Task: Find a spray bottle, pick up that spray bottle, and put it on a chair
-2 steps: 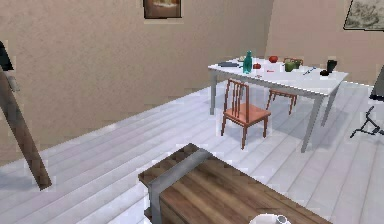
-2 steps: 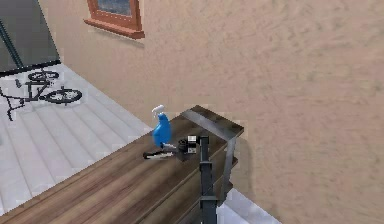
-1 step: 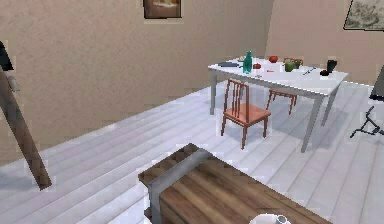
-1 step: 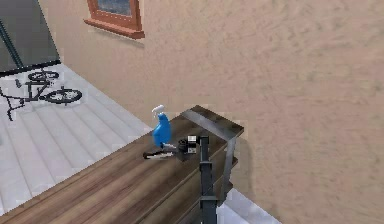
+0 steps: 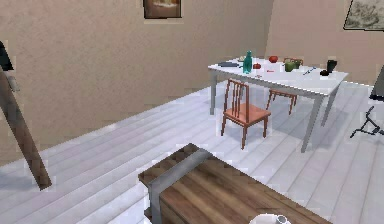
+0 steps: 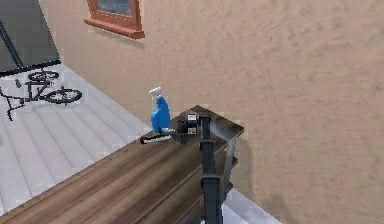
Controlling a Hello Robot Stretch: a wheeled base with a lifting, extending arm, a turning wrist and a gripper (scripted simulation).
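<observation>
- Facing forward, a wooden chair (image 5: 245, 112) sits tucked at a white counter (image 5: 300, 80) across the room, and a wooden counter (image 5: 225, 195) lies close below.
- Arm side view: the blue spray bottle (image 6: 158, 112) is upright at the wooden counter's far edge, right at the hand (image 6: 160, 135). I cannot tell whether the hand grasps it.

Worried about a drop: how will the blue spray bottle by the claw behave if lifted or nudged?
The spray bottle looks tall and narrow under a white trigger head, so a sideways nudge would probably tip it. Its smooth, stiff-looking body may slip against the claw.
</observation>
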